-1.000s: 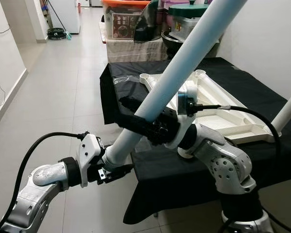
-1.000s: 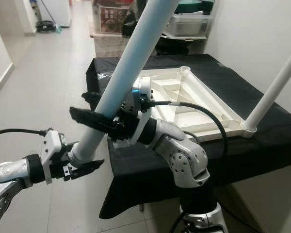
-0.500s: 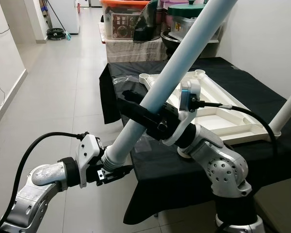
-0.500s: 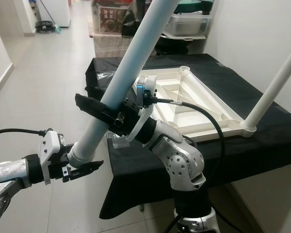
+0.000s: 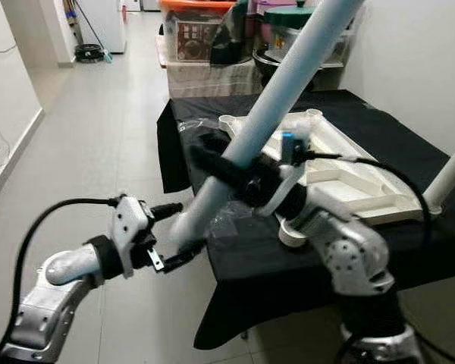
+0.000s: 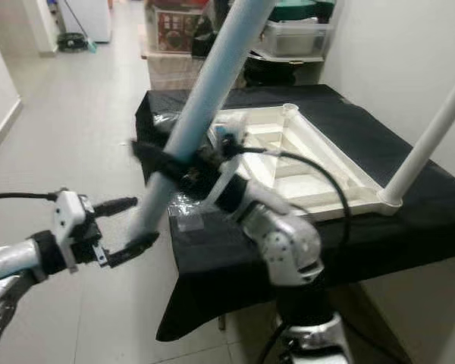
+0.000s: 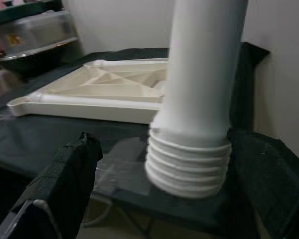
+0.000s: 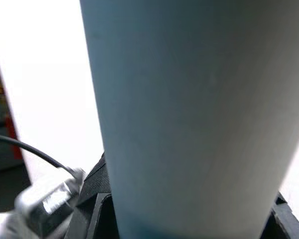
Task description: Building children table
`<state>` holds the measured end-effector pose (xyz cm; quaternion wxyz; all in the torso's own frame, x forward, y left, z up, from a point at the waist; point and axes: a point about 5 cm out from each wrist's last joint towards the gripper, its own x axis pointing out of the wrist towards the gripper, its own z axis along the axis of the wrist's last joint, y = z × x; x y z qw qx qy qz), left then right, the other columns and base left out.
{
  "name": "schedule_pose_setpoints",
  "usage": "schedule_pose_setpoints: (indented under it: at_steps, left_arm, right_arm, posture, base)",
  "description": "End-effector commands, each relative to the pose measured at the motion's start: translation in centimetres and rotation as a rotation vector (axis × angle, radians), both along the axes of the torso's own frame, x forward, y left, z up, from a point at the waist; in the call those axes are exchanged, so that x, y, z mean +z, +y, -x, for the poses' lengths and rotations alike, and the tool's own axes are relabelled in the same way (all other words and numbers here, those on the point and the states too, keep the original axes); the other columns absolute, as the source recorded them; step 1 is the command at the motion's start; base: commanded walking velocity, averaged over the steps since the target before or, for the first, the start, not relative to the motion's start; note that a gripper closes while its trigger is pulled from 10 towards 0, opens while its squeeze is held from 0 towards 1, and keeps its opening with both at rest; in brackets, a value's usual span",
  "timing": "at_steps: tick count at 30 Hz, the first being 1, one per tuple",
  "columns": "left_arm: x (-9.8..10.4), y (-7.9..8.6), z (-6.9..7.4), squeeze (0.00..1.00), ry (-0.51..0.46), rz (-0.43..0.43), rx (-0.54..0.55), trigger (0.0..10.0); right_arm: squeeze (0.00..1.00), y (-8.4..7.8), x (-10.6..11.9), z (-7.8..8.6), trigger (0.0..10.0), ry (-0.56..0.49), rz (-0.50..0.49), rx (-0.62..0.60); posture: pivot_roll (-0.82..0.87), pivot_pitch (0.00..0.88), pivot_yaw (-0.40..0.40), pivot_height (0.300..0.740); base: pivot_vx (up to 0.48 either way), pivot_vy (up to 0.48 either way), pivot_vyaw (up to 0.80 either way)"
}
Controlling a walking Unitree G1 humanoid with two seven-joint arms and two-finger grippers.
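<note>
At about 8 o'clock in the head views, the left gripper (image 5: pixel 171 236) stands wide open around the threaded end of the leg (image 5: pixel 273 106), its fingers (image 7: pixel 65 177) just off the ridges. The leg slants from there up toward 1 o'clock, in over the table. At centre the right gripper (image 5: pixel 231 173) is clamped on the leg's middle. Further right, at 3 o'clock, the upturned tabletop (image 5: pixel 341 171) lies on the black cloth (image 5: pixel 379 121), one leg already standing in its near right corner. To do this well, the right arm should swing the threaded end over a free corner socket, square to it, before twisting.
</note>
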<state>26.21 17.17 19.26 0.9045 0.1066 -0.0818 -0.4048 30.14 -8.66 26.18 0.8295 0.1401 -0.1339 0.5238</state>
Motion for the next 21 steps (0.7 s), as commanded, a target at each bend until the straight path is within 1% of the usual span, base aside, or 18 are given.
schedule_pose_setpoints:
  at_steps: [1,2,3,4,5,6,8,9,11,12,13,15,19,20,21]
  left_arm:
    - [0.6,0.7,-0.3,1.0,-0.04,-0.007,0.058,10.0]
    - [1.0,1.3,-0.5,1.0,-0.066,-0.002,0.116,10.0]
    - [1.4,2.0,-0.7,0.0,-0.106,0.002,0.195,10.0]
    - [1.4,2.0,-0.7,0.0,-0.106,0.002,0.195,10.0]
    - [1.5,2.4,-0.8,0.0,-0.114,0.019,0.249,10.0]
    - [1.2,2.6,-0.6,0.0,-0.111,0.023,0.27,10.0]
    - [0.3,2.5,-0.2,0.0,-0.081,0.031,0.302,10.0]
    - [0.3,2.5,-0.2,0.0,-0.081,0.031,0.302,10.0]
    - [-0.5,2.2,0.2,0.0,-0.051,0.042,0.324,10.0]
    - [-0.5,2.2,0.2,0.0,-0.051,0.042,0.324,10.0]
    - [-1.1,2.0,0.4,0.0,-0.03,0.059,0.345,10.0]
    - [-1.8,1.5,0.8,0.0,-0.005,0.078,0.362,10.0]
    - [-2.1,1.2,0.9,0.0,0.007,0.096,0.37,10.0]
    - [-2.2,1.1,1.0,0.0,0.012,0.097,0.368,10.0]
    - [-2.4,1.0,1.1,0.0,0.015,0.097,0.37,10.0]
  right_arm:
    - [0.0,-1.1,0.0,-0.9,0.0,-0.028,0.055,-0.072]
    - [0.0,-2.2,-0.3,-1.8,0.0,-0.039,0.117,-0.141]
    - [0.0,-3.5,-0.7,-2.8,0.0,-0.043,0.18,-0.227]
    - [0.0,-3.5,-0.7,-2.8,0.0,-0.043,0.18,-0.227]
    - [0.0,-4.8,-0.9,-3.7,0.0,-0.036,0.23,-0.317]
    - [0.0,-5.8,-1.0,-4.4,0.0,-0.028,0.256,-0.393]
    - [0.0,-7.7,-0.9,-5.4,0.0,-0.012,0.281,-0.517]
    - [0.0,-7.7,-0.9,-5.4,0.0,-0.012,0.281,-0.517]
    - [0.0,-8.9,-0.6,-5.9,0.0,-0.008,0.289,-0.594]
    - [0.0,-8.9,-0.6,-5.9,0.0,-0.008,0.289,-0.594]
    - [0.0,-9.8,-0.5,-6.1,0.0,-0.017,0.309,-0.638]
    - [0.0,-10.8,-1.0,-6.2,0.0,-0.012,0.333,-0.656]
    - [0.0,-11.2,-1.7,-6.2,0.0,-0.008,0.352,-0.629]
    - [0.0,-11.3,-2.0,-6.2,0.0,-0.014,0.368,-0.607]
    - [0.0,-11.4,-2.5,-6.1,0.0,-0.032,0.396,-0.55]
  posture:
    - [0.09,0.0,-0.066,0.74]
    - [0.09,0.0,-0.066,0.74]
    - [0.1,0.0,-0.069,0.74]
    - [0.1,0.0,-0.069,0.74]
    - [0.1,0.0,-0.073,0.74]
    - [0.1,0.0,-0.073,0.74]
    - [0.1,0.0,-0.072,0.74]
    - [0.1,0.0,-0.072,0.74]
    - [0.1,0.0,-0.069,0.74]
    - [0.1,0.0,-0.069,0.74]
    - [0.1,0.0,-0.069,0.74]
    - [0.1,0.0,-0.069,0.74]
    - [0.11,0.0,-0.073,0.74]
    - [0.11,0.0,-0.075,0.74]
    - [0.11,0.0,-0.075,0.74]
  base:
    - [0.0,0.0,0.0]
    - [0.0,0.0,0.0]
    - [0.0,0.0,0.0]
    - [0.0,0.0,0.0]
    - [0.0,0.0,0.0]
    - [0.0,0.0,0.0]
    - [0.0,0.0,0.0]
    - [0.0,0.0,0.0]
    - [0.0,0.0,0.0]
    - [0.0,0.0,0.0]
    - [0.0,0.0,0.0]
    - [0.0,0.0,0.0]
    - [0.0,0.0,0.0]
    - [0.0,0.0,0.0]
    - [0.0,0.0,0.0]
